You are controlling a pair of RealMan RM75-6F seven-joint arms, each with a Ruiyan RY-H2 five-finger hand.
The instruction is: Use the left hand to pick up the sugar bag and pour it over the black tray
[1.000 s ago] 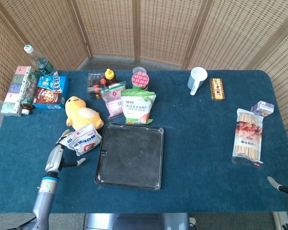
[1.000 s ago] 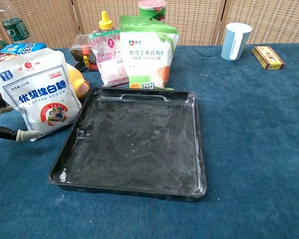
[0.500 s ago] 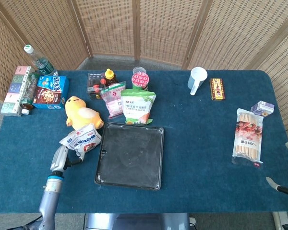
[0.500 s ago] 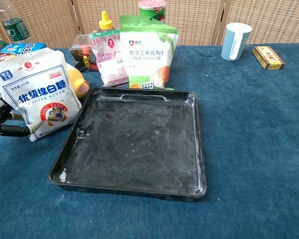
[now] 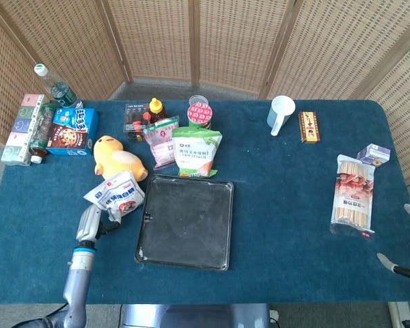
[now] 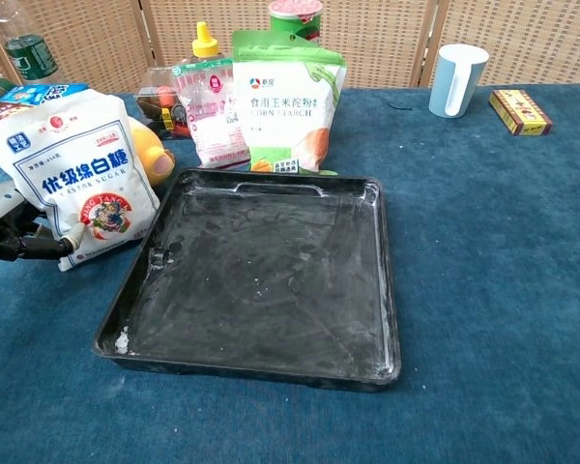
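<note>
Broadly, the blue tabletop (image 5: 287, 205) carries everything. Near its front left lies the black tray (image 5: 186, 222), its floor dusted with white residue. Behind the tray stands a green corn starch bag (image 5: 195, 152), with a pink pouch (image 5: 161, 141) beside it. The sugar bag (image 5: 115, 196) sits just left of the tray's far corner, tilted and touching a yellow duck toy (image 5: 117, 158) behind it. The left hand (image 5: 90, 224) is at the sugar bag's lower left edge, its fingers (image 6: 41, 245) touching the bag's corner; whether they grip it cannot be told. At the right edge, the right hand (image 5: 408, 239) shows only fingertips, spread apart and holding nothing.
</note>
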